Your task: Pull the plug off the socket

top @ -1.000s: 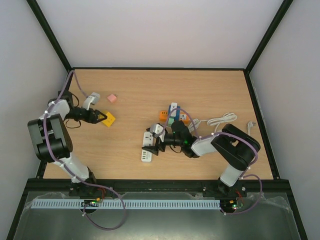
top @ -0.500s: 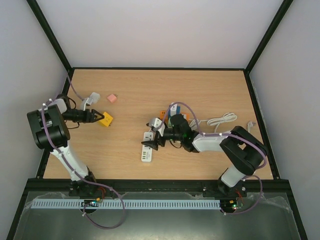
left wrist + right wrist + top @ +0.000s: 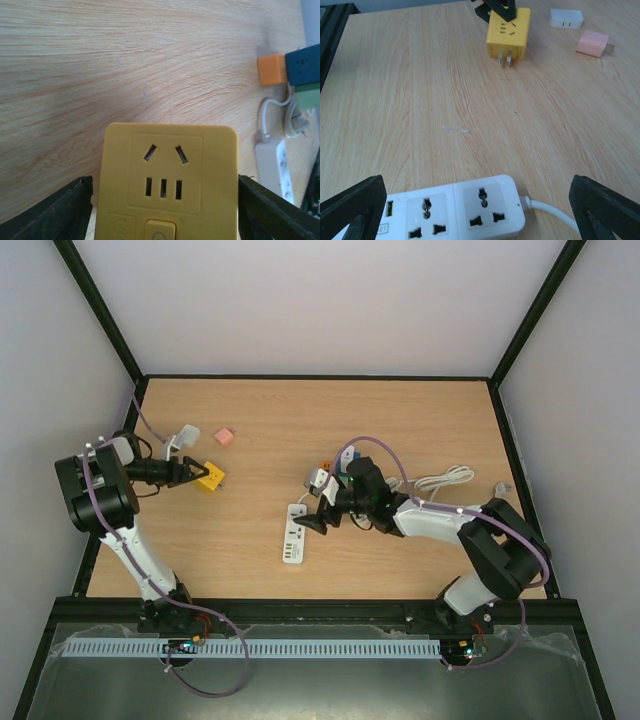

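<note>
Fingers (image 3: 351, 206) of the right gripper (image 3: 318, 523) stand wide apart, holding nothing, low over the near end of the white power strip (image 3: 455, 207). Both of the strip's sockets seen from the right wrist are empty. Beyond a bare stretch of table (image 3: 395, 100) lies the yellow adapter plug (image 3: 508, 32), well apart from the strip, its prongs bared and pointing back toward it. The left gripper (image 3: 196, 474) flanks the plug on both sides, but whether it clamps the plug or only brackets it cannot be told. The pull looks done, and what seems left is letting go and backing off. Just past the plug sit a white charger (image 3: 566, 18) and a pink plug (image 3: 592, 42). The table's left edge and black frame (image 3: 332, 25) are close behind the left arm, and open wood lies toward the middle.
</note>
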Robot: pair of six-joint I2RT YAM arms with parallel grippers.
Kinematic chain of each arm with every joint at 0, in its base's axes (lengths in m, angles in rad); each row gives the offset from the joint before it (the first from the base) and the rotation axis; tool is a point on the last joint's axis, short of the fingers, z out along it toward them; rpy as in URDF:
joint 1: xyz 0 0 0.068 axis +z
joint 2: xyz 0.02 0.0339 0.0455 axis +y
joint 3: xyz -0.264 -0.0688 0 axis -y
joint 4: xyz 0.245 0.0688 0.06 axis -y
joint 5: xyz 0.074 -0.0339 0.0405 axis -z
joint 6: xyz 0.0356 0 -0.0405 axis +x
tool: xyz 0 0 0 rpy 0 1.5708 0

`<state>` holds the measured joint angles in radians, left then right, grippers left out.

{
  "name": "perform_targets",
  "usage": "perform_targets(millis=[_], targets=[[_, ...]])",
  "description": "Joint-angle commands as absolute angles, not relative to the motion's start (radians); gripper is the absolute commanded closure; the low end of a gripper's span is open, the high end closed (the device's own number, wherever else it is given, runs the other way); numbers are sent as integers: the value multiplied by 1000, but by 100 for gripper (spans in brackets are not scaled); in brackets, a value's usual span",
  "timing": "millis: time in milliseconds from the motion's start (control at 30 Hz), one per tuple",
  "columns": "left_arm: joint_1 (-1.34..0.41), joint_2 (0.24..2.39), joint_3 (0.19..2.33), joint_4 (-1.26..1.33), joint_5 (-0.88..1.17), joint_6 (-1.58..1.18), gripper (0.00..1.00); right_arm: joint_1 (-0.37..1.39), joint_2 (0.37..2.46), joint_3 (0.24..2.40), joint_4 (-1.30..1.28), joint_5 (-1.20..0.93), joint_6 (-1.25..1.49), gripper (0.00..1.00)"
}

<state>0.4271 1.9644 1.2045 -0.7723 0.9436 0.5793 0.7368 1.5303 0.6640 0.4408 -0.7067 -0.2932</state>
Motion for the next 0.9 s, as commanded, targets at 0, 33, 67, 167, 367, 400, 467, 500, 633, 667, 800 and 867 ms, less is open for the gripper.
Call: perform_targets(millis=[0, 33, 67, 167, 367, 400, 467, 500, 633, 667, 800, 867], targets=[[439, 1967, 1206, -717, 882, 532, 19, 714, 1473, 739, 217, -719, -414, 2], [439, 1963, 1206, -706, 871, 518, 15, 711, 1467, 749, 181, -716, -432, 2], [439, 1961, 1205, -697, 861, 511, 11, 708, 1462, 760, 139, -715, -452, 2], [439, 1945, 1200, -671, 834, 491, 1, 700, 1438, 790, 22, -714, -513, 1], [439, 1893, 1190, -638, 760, 470, 0, 690, 1377, 817, -225, -650, -661, 0], [439, 1883, 1192, -636, 747, 469, 0, 687, 1366, 819, -262, -634, -683, 1], [440, 1855, 1192, -632, 716, 472, 0, 683, 1348, 825, -337, -599, -722, 2], [438, 1838, 1190, -625, 696, 471, 0, 679, 1341, 825, -363, -583, -739, 2], [432, 1760, 1177, -616, 669, 477, 0, 670, 1316, 808, -422, -497, -797, 5], [427, 1739, 1174, -621, 670, 483, 0, 668, 1314, 804, -432, -475, -807, 6], [387, 1642, 1154, -639, 661, 509, 0, 647, 1315, 800, -480, -397, -849, 8], [351, 1593, 1137, -638, 641, 517, 0, 623, 1317, 800, -508, -380, -877, 9]])
